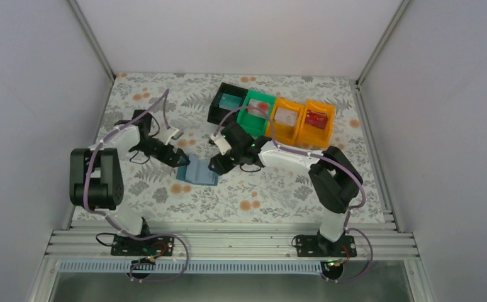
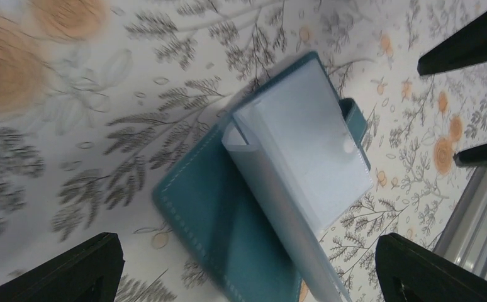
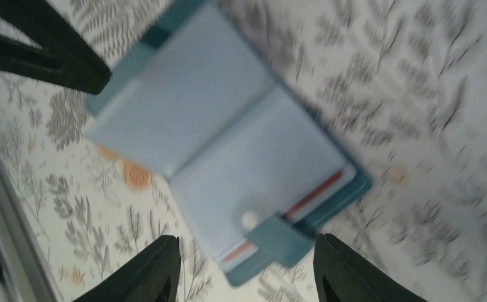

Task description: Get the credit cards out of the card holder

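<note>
The card holder is a blue-teal wallet lying open on the flowered table between my two grippers. In the left wrist view its teal cover lies under pale blue pockets. In the right wrist view a thin red card edge shows in a pocket of the card holder, beside the snap tab. My left gripper is open just above the wallet's left end. My right gripper is open over its right end. Neither holds anything.
Four bins stand in a row at the back: black with a teal card, green with a pale card marked red, orange with a pale card, orange with a red card. White walls surround the table.
</note>
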Available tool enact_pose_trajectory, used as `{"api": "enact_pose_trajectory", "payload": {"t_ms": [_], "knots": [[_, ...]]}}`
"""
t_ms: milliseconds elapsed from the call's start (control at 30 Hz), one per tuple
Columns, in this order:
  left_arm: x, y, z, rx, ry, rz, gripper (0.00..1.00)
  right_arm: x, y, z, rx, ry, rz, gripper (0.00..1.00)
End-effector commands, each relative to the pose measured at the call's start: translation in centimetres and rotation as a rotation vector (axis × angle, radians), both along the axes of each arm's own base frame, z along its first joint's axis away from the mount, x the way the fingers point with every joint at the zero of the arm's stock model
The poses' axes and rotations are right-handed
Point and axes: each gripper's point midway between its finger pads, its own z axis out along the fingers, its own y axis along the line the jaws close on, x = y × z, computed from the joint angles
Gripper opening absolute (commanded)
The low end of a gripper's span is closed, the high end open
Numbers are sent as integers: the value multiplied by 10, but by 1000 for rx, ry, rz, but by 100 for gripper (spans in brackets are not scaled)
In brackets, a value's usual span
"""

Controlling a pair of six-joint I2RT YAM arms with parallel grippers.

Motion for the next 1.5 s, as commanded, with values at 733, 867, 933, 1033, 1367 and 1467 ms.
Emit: {"api": "enact_pose_trajectory", "payload": {"t_ms": [733, 867, 933, 1033, 1367, 1467], "knots": [[18, -44, 8, -87, -102, -136, 2, -1, 11, 56, 295, -82, 15, 34], [34, -47, 90, -102, -400, -163, 2, -9, -25, 130, 402, -312, 7, 45], [29, -53, 134, -148, -530, -198, 3, -15, -42, 164, 463, -415, 5, 53], [8, -66, 197, -263, -671, -281, 2, -23, -68, 206, 532, -545, 2, 65], [-59, -84, 300, -510, -809, -470, 2, -58, -98, 290, 721, -714, 119, 85], [-67, -84, 312, -538, -812, -474, 2, -57, -91, 289, 738, -672, 136, 84]]}}
